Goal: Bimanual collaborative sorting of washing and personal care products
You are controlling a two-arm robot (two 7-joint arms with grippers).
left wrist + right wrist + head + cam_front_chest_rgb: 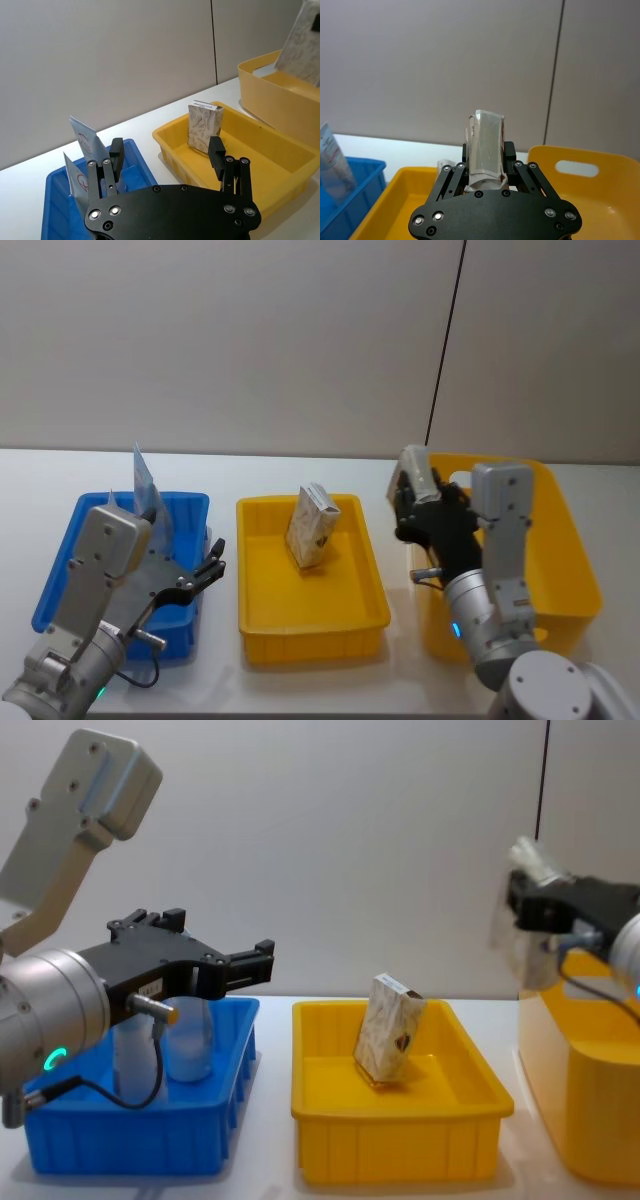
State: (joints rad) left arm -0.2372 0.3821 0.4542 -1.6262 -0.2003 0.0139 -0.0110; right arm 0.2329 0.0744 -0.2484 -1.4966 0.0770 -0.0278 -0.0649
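Beige pack (415,472), head view: clamped in my right gripper (416,498) beside the yellow bin (575,570). Left wrist: my left gripper (166,150), jaws apart, above blue tray (56,200) with tubes (85,142). Chest: second pack (388,1038) leans in middle tray (400,1140).

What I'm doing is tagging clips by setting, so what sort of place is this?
Probably a robot lab or test bench, not a home: a white table, a plain grey panel wall, and a blue tray and yellow tray set out for sorting.
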